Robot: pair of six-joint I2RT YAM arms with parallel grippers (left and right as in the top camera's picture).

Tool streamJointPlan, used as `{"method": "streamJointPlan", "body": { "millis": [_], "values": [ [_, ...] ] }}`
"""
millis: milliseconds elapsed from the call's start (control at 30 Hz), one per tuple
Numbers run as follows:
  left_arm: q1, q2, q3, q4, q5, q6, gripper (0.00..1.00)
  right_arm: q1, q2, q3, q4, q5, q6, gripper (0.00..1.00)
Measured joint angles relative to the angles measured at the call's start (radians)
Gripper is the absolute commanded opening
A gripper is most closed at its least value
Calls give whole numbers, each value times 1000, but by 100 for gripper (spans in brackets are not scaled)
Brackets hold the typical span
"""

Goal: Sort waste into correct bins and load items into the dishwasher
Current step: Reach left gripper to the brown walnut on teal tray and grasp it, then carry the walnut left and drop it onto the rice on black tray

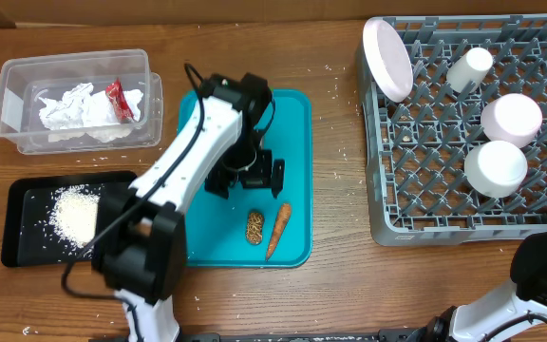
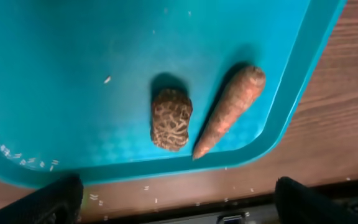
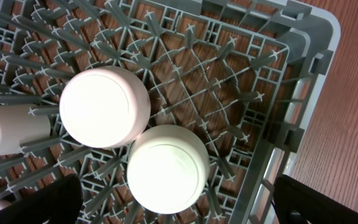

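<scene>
Teal serving tray [image 1: 297, 142], brown wooden table [image 1: 254, 47]

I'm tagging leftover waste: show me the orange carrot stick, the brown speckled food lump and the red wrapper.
orange carrot stick [image 2: 230, 110], left wrist view, mid-length.
brown speckled food lump [image 2: 171, 119], left wrist view, top centre.
red wrapper [image 1: 119, 100], overhead view, its middle.

Carrot stick [image 1: 278, 229] lies on the serving tray [image 1: 292, 123], just right of the food lump [image 1: 254, 227], both near its front edge. Left of that tray sits the shallow tray [image 1: 27, 204] holding rice grains [image 1: 75, 215]; behind it, the tub [image 1: 12, 104] contains crumpled paper [image 1: 69, 107] and a wrapper [image 1: 120, 100]. Far right, the dish rack [image 1: 425, 214] carries a plate [image 1: 388, 59], a cup [image 1: 468, 68] and two bowls [image 1: 511, 119].
</scene>
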Motion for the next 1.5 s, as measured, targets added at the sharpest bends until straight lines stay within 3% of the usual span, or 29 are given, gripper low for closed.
{"method": "streamJointPlan", "body": {
  "millis": [167, 467, 933, 1167, 1300, 1400, 1500],
  "values": [
    [-25, -113, -183, 181, -39, 7, 100, 0, 0, 0, 1, 0, 0, 100],
    [-34, -114, -413, 399, -108, -11, 98, 0, 0, 0, 1, 0, 0, 100],
    [-111, -113, -512, 550, -143, 16, 87, 0, 0, 0, 1, 0, 0, 100],
    [-129, -113, -518, 551, -210, -33, 74, 0, 0, 0, 0, 0, 0, 100],
    [-129, -113, -526, 552, -213, -67, 62, 0, 0, 0, 0, 0, 0, 100],
    [-129, -113, -528, 552, -212, -85, 45, 0, 0, 0, 0, 0, 0, 100],
    [-129, -113, -528, 552, -209, -104, 43, 0, 0, 0, 1, 0, 0, 100]
  ]
}}
